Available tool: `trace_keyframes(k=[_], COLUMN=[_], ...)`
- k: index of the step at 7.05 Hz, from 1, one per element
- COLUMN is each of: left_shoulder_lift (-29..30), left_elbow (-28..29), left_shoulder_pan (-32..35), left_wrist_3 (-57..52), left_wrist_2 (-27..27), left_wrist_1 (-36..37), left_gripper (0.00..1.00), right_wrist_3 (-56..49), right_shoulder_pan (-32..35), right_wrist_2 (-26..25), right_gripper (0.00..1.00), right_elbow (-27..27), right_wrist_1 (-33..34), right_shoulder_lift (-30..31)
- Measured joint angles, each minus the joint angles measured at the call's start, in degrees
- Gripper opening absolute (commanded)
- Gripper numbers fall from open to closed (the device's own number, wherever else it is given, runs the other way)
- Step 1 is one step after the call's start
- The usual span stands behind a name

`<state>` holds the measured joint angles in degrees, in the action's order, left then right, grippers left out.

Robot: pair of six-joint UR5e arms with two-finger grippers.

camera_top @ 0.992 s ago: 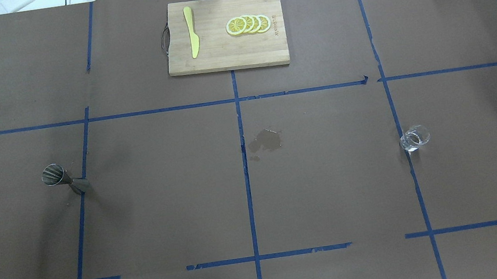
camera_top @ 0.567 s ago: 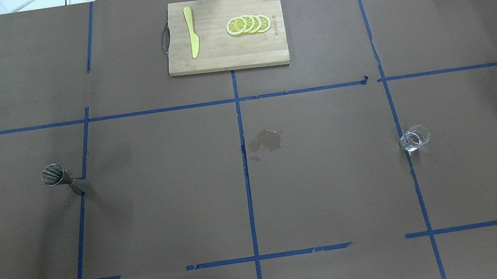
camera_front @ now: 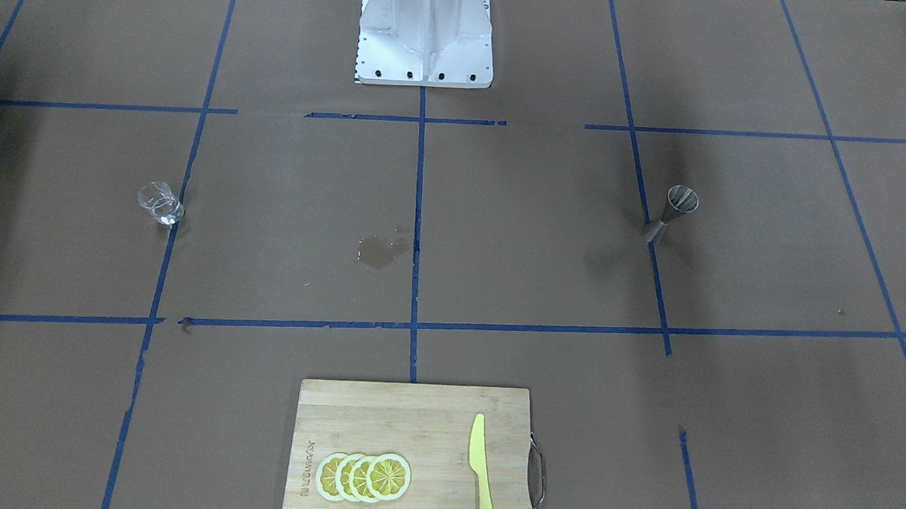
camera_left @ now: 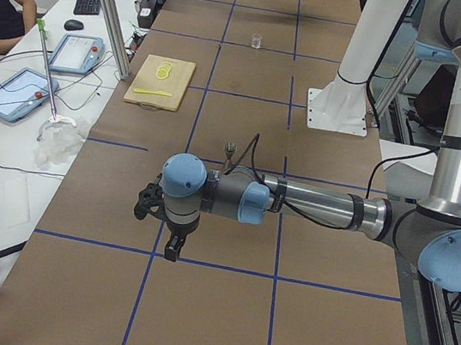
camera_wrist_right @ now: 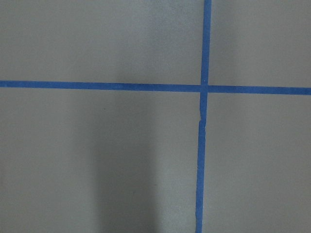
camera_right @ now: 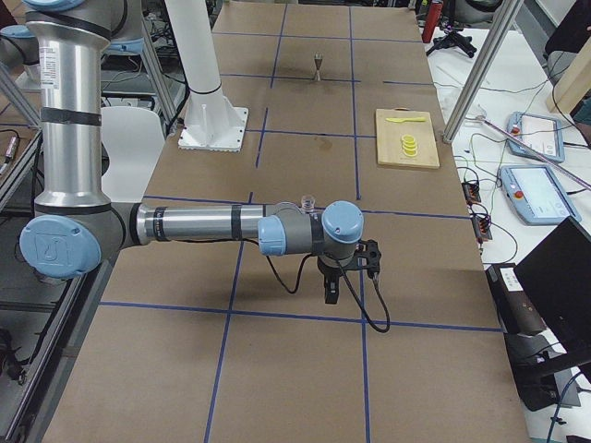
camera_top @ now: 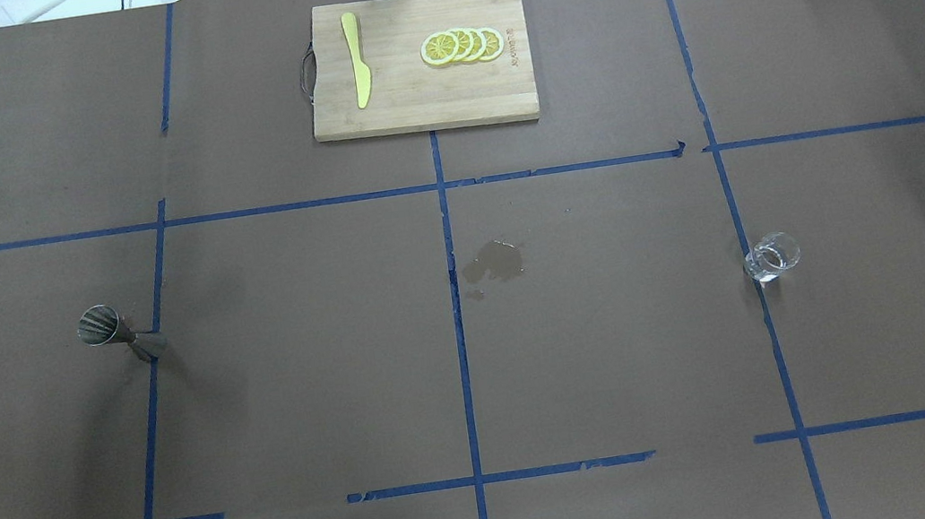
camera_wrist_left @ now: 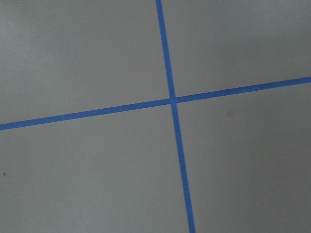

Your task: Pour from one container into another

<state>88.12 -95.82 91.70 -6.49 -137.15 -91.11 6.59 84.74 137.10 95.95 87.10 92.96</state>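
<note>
Nothing has changed over the last sec in the overhead view. The glass cup (camera_top: 771,255) sits upright at 3 o'clock on the bench (camera_top: 305,363), same spot as before. The jigger (camera_top: 120,332) stands at 9 o'clock against a blue tape line, also unmoved. They're well apart, w/ a wet stain (camera_top: 494,261) about midway between them, near bench centre.

No arm enters the overhead or front-facing views. The left pincer (camera_left: 171,249) hangs point-down over the bench's left end, well short of the jigger. The right pincer (camera_right: 331,292) hangs likewise over the right end, well short of the cup. Both show only in the side views, so I can't tell if their jaws are spread or pressed together. The wrist cams show just bare paper and a tape cross (camera_wrist_left: 173,100).

Judgement: task not started. No grasp and no lift yet, and the cup's contents can't be made out.

Writing: the cutting board (camera_top: 405,105) at 12 o'clock has a burned-in mark by the lemon slices (camera_top: 461,45), too small to read for sure. No lettering shows on the yellow knife (camera_top: 355,57), cup or jigger.
</note>
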Motion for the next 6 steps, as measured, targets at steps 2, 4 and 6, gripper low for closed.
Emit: trace_keyframes(k=[2,4,6], left_shoulder_lift=[-0.1,-1.4,-1.6], left_elbow=[0.6,1.1,1.2], left_shoulder_pan=[-0.1,-0.1,-2.2], left_wrist_3=[0.1,0.3,7.8], left_wrist_2=[-0.6,-0.6,-0.6], left_wrist_1=[-5.3,-11.1,-18.2], left_gripper=[1.00,1.00,1.00], right_wrist_3=[-0.1,-0.1,-0.2], right_shoulder_pan=[0.0,-0.1,-0.7], right_wrist_2=[-0.1,-0.2,-0.1], right_gripper=[1.00,1.00,1.00], right_elbow=[0.0,-0.7,-1.3], right_wrist_1=[-0.6,-4.0,-6.5], right_shoulder_lift=[0.0,0.6,0.8])
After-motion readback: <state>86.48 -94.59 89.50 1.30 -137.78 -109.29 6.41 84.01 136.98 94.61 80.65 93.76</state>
